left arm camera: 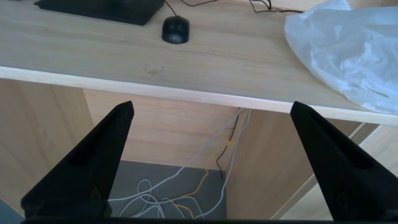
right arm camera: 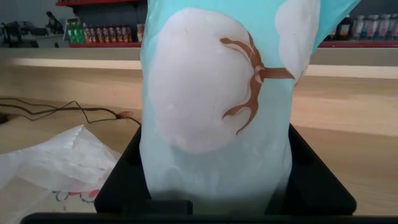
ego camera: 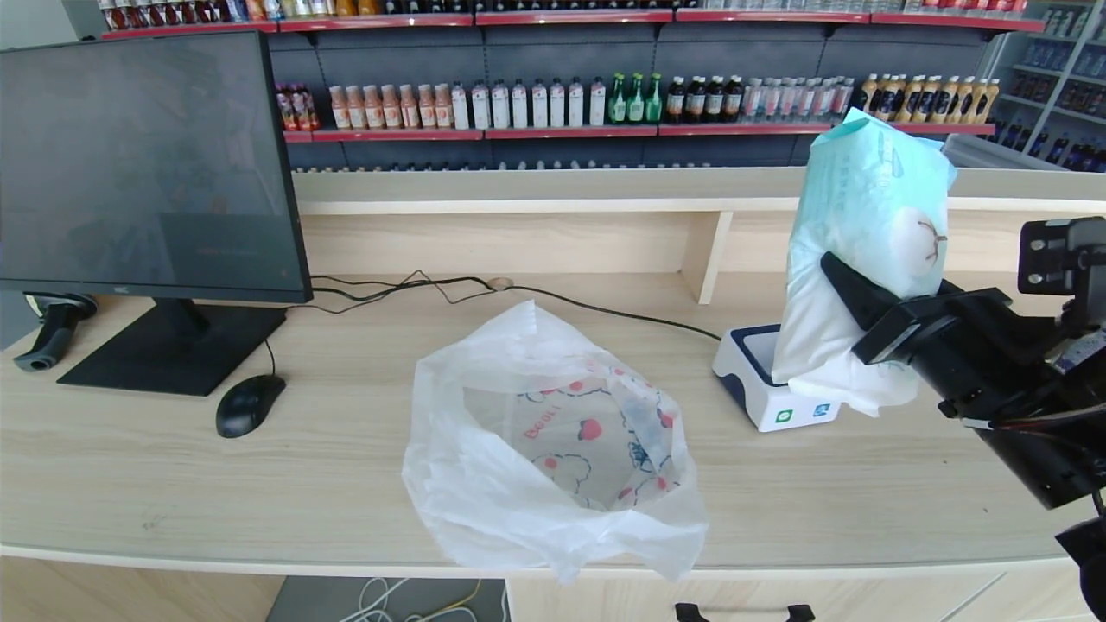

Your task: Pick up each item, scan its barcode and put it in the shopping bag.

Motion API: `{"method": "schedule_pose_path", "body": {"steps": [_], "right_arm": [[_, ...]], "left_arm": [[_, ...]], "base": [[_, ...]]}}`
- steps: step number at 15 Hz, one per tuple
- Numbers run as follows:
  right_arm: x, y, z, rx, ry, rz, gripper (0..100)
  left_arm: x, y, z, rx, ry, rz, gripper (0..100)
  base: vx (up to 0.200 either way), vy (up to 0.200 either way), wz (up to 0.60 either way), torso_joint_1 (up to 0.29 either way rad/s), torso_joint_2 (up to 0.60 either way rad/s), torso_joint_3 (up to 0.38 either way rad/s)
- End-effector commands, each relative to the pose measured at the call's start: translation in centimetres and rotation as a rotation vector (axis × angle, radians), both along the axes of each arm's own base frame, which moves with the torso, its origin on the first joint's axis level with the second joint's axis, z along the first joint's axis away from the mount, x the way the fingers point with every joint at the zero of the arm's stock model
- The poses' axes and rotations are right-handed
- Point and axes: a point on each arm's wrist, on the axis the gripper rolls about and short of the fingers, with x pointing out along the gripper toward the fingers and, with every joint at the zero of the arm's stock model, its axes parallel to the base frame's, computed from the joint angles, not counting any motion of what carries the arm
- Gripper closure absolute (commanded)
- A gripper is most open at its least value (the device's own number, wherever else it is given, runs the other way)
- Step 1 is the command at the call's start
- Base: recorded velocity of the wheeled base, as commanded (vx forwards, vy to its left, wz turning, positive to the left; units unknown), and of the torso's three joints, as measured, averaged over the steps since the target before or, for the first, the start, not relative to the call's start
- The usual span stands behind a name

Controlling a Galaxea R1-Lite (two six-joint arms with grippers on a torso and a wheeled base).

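One soft teal-and-white pack (ego camera: 864, 216) stands upright in the right gripper (right arm camera: 214, 162), whose dark fingers (right arm camera: 124, 180) are clenched on its lower half from both sides. The pack is held over the white barcode scanner (ego camera: 760, 389), which sits toward the right end of the counter (ego camera: 259, 492), about midway between its front and back edges. The pack's bottom end hangs at the scanner's top and right side; whether the two touch cannot be told. The shopping bag (ego camera: 484, 484), thin white plastic, lies crumpled near the middle of the counter's front edge with its mouth gaping upward, and something printed with red fruit (ego camera: 587, 441) shows inside it. The bag and the scanner are near each other but apart. The left gripper (left arm camera: 211, 107) hangs off the counter, below its front edge and left of the bag, its two fingers spread wide with nothing between them. At the counter's left end stands a dark monitor (ego camera: 147, 164), with a black mouse (ego camera: 249, 404) just in front of its base and a handheld scanner (ego camera: 52, 333) by the left edge. A black cable (ego camera: 605, 311) runs along the back of the counter toward the barcode scanner.
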Motion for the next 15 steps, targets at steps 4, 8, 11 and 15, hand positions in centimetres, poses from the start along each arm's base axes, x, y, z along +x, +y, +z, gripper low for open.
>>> {"method": "schedule_pose_path", "body": {"steps": [4, 8, 11, 15], "right_arm": [[-0.82, -0.18, 0.28, 0.001, -0.01, 0.001, 100], [-0.92, -0.25, 0.33, 0.003, -0.011, 0.0, 100], [-1.08, -0.26, 0.08, -0.013, -0.005, -0.003, 100], [-0.95, -0.22, -0.42, -0.018, 0.016, -0.002, 100]], "left_arm": [[0.01, 0.0, 0.03, 0.0, 0.001, 0.0, 0], [0.02, 0.0, -0.02, 0.0, 0.002, 0.0, 0], [0.02, 0.0, -0.02, -0.002, 0.002, 0.0, 0], [0.01, 0.0, -0.02, -0.002, 0.001, 0.0, 0]], "base": [[0.0, 0.0, 0.6, -0.002, 0.0, 0.005], [0.0, 0.0, 0.6, 0.005, 0.01, 0.004], [0.0, 0.0, 0.2, 0.002, 0.0, 0.001], [0.0, 0.0, 0.0, 0.0, 0.0, 0.0]]}}
